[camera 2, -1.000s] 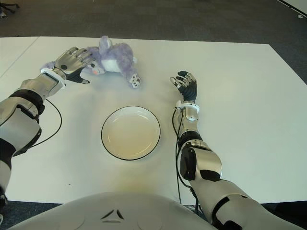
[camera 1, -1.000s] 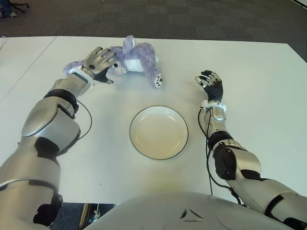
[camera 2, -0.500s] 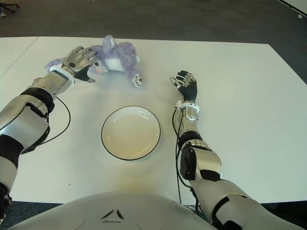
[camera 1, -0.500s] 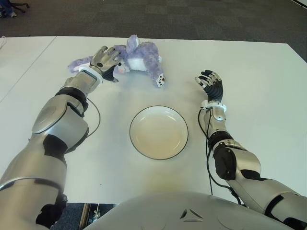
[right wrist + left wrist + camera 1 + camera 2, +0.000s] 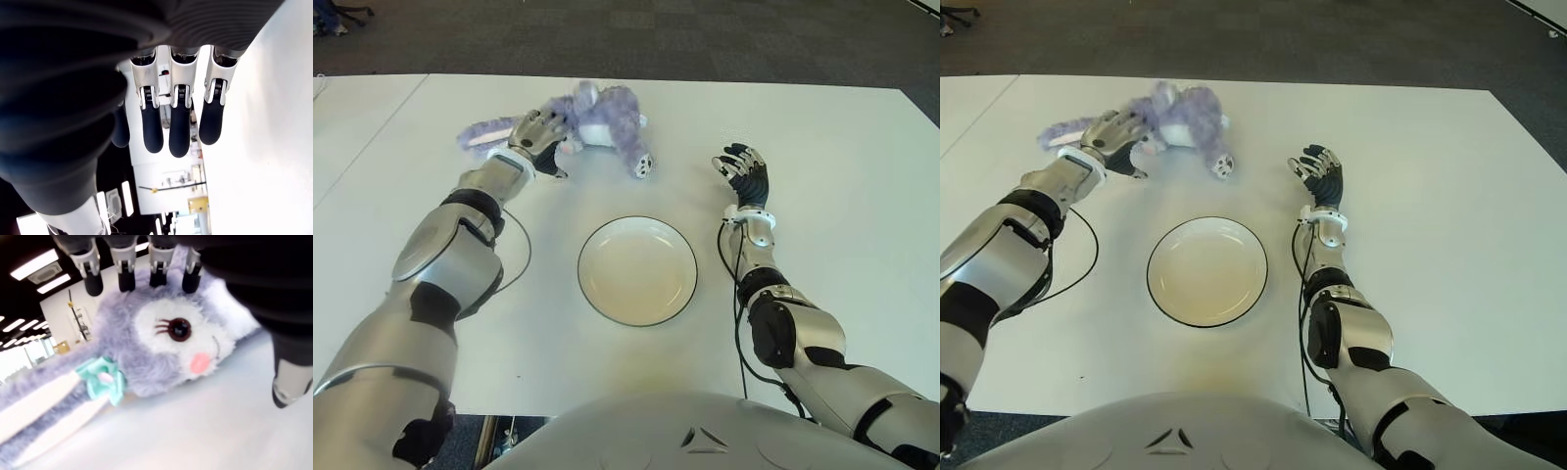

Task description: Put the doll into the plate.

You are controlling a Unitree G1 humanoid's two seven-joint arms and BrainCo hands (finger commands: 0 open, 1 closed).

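A fluffy purple bunny doll point(image 5: 607, 117) lies on its side at the far middle of the white table point(image 5: 832, 206), one long ear trailing left. My left hand point(image 5: 540, 133) is cupped over its head, fingers spread across the crown, thumb standing off from the cheek. In the left wrist view the doll's face point(image 5: 166, 338) fills the space between fingertips point(image 5: 124, 271) and thumb, with a gap at the thumb. The white plate point(image 5: 589, 245), dark-rimmed and empty, sits nearer me in the middle. My right hand point(image 5: 742, 171) shows to the plate's right, fingers relaxed, holding nothing.
A black cable point(image 5: 521, 262) loops on the table beside my left forearm. The table's far edge runs just behind the doll, with dark carpet point(image 5: 705, 39) beyond it.
My left hand has slid rightward onto the doll's head. The doll has shifted a little to the right with it. The right hand and plate have not moved.
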